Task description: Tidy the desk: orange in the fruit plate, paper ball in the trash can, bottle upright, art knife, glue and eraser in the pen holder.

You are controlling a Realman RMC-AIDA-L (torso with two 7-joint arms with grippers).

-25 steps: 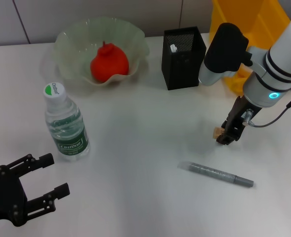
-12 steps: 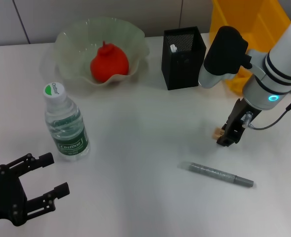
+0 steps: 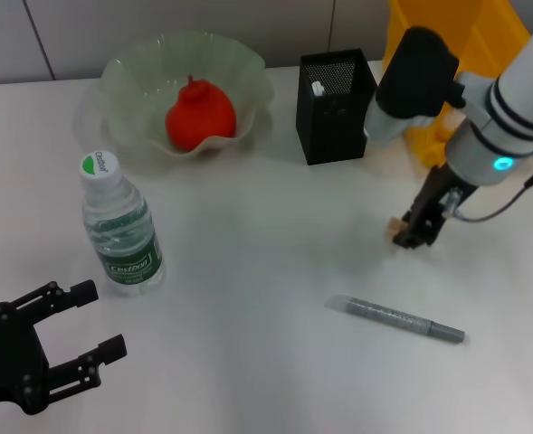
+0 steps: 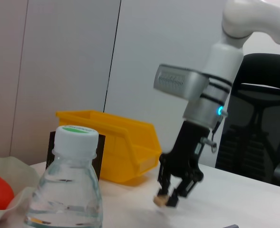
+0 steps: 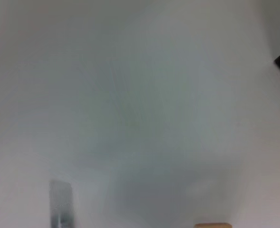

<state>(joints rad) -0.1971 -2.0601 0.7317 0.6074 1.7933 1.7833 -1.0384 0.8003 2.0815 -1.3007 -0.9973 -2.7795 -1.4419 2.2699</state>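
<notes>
Right pincer (image 3: 409, 237) pinches the eraser (image 3: 396, 225), a tiny beige block, just above the table (image 3: 266, 271).

Right gripper (image 3: 409, 233) points down near the worktop's right edge (jaws pinched); left gripper (image 3: 67, 339) rests spread at the front-left corner.

right gripper (image 3: 409, 234) risen off the table, carrying the eraser (image 3: 395, 227) toward the pen holder (image 3: 336, 107)

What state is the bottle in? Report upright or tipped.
Upright: the bottle stands on its base on the table, cap up.
</notes>
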